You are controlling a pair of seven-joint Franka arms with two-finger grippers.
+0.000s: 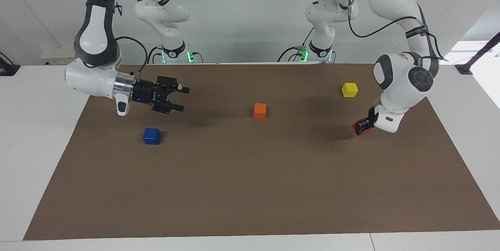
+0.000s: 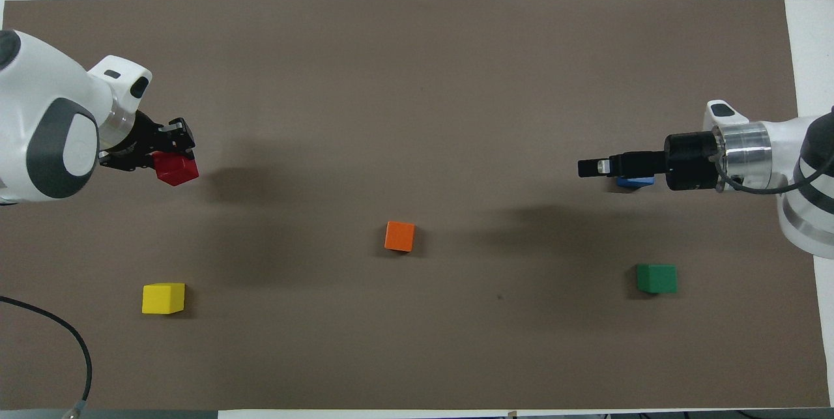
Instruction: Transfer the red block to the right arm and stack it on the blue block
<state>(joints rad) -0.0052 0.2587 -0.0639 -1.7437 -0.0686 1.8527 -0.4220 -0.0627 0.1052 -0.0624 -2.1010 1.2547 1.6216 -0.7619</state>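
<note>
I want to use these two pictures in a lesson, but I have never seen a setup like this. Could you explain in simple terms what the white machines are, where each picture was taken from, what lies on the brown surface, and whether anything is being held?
The white machines are two jointed robot arms, each ending in a black two-finger gripper. One picture looks across the table at the robots; the other looks down from above their own end, so the sides appear swapped.

On the brown mat lie small coloured cubes: a blue block, an orange cube, a yellow cube and a green cube, which the right arm hides in the facing view.

The left gripper holds the red block, tilted, low over its end of the mat. The right gripper is open and empty, turned sideways in the air over the blue block's area.
</note>
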